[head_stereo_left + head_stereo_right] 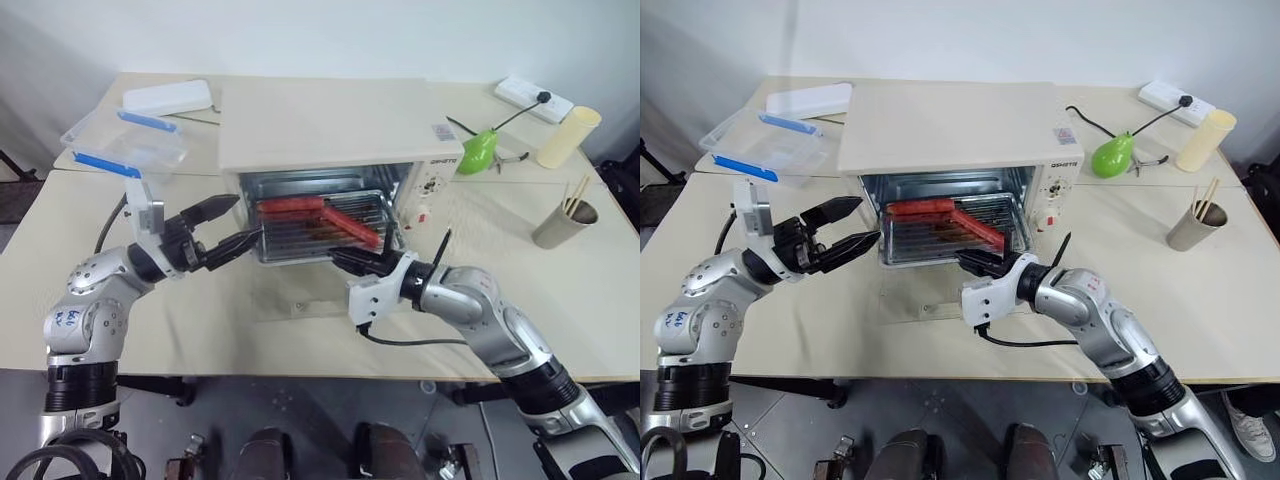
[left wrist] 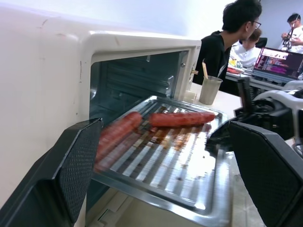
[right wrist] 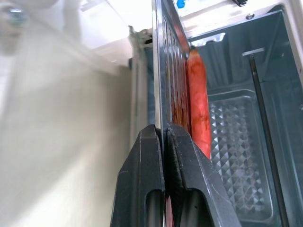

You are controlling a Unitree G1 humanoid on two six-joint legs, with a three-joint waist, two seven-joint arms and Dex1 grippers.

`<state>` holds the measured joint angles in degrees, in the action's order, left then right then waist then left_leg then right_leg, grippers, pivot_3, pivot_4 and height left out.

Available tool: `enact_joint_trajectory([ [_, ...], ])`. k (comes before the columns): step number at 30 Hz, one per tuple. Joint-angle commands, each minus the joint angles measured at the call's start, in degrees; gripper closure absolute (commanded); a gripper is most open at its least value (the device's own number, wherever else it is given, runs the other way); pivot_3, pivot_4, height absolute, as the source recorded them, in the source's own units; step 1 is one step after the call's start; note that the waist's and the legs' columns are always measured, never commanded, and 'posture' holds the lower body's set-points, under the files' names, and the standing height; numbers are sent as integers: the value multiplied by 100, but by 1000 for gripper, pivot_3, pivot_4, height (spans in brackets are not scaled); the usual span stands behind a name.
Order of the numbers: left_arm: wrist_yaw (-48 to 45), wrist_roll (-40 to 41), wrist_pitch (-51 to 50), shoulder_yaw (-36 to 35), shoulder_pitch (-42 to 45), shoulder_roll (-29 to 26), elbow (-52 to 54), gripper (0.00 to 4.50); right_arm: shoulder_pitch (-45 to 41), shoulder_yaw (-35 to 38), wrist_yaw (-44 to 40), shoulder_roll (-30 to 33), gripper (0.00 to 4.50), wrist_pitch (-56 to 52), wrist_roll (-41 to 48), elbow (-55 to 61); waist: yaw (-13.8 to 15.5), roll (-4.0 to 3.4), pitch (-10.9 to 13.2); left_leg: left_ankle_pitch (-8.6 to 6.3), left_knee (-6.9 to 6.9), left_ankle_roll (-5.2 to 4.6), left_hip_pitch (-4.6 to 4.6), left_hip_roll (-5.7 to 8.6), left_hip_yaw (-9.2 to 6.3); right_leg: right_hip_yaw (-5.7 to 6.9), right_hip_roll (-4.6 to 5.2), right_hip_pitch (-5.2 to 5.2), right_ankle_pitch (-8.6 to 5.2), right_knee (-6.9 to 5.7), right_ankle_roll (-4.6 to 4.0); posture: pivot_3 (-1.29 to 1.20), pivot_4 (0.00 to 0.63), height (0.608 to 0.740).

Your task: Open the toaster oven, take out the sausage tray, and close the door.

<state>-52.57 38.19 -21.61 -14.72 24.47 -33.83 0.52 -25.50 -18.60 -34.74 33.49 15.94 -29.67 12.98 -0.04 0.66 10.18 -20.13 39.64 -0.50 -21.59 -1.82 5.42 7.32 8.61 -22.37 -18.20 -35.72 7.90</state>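
Note:
The cream toaster oven (image 1: 330, 125) stands mid-table with its glass door (image 1: 300, 297) folded down flat in front of it. A metal sausage tray (image 1: 300, 240) sticks partway out of the opening and carries two red sausages (image 1: 290, 205). My right gripper (image 1: 345, 260) is shut on the tray's front rim near its right corner, and the right wrist view shows the rim (image 3: 160, 71) pinched between the fingers (image 3: 142, 156). My left gripper (image 1: 245, 220) is open at the tray's left side, its fingers (image 2: 75, 165) spread beside the tray (image 2: 180, 170) without touching it.
A clear plastic box with blue clips (image 1: 125, 140) lies at the back left. On the right are a green pear-shaped object (image 1: 478, 150), a cream cylinder (image 1: 568, 135), a power strip (image 1: 533, 98) and a cup with sticks (image 1: 565, 222). People (image 2: 227, 42) sit beyond the table.

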Motion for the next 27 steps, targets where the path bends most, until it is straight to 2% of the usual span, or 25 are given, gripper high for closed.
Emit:
enact_joint_trajectory([
  [1, 246, -7, 82, -237, 120, 35, -128, 0, 141, 327, 20, 112, 4491, 7, 187, 456, -11, 0, 0, 1, 1, -1, 0, -1, 2, -3, 0, -1, 0, -1, 0, 0, 150, 740],
  [4, 501, 246, -218, -367, 214, 144, -210, 0, 445, 426, -41, 220, 4491, 1, 245, 683, 5, 0, 0, 1, 9, -2, 0, -1, 1, -6, 0, 0, 0, -7, 0, 0, 150, 740],
  [10, 448, 778, -1148, -462, 137, -53, -44, 0, 760, 631, -8, 433, 4491, 113, 305, 913, -7, 0, 0, 1, 14, -2, 0, -1, 0, -7, 1, 1, 0, -11, 0, 0, 150, 740],
  [15, 811, 2005, -3274, -893, -42, -722, 147, 0, 634, 666, 80, 511, 4491, 513, 313, 915, -24, 1, 0, 1, 10, -2, 1, -3, -1, -11, 1, -2, 0, -10, 0, 0, 150, 740],
  [19, 1469, 2793, -5099, -1011, -77, -1249, 134, 0, 569, 640, 16, 522, 4491, 620, 344, 880, -18, 1, 1, 1, 6, -2, 1, -6, -4, -14, 1, -4, 0, -10, 0, 0, 150, 740],
  [24, 2156, 3586, -5728, -1245, 33, -954, 238, 0, 454, 584, -25, 473, 4491, 696, 323, 768, -11, 1, 1, 1, 7, -1, 1, -4, -8, -28, 1, -2, 0, -11, 0, 0, 150, 740],
  [27, 2992, 4121, -5810, -1252, 22, -404, 340, 0, 282, 458, -143, 431, 4491, 735, 395, 641, -25, 1, 1, 1, 8, -1, 2, -3, -6, -31, -1, -2, 0, -12, 0, 0, 150, 740],
])
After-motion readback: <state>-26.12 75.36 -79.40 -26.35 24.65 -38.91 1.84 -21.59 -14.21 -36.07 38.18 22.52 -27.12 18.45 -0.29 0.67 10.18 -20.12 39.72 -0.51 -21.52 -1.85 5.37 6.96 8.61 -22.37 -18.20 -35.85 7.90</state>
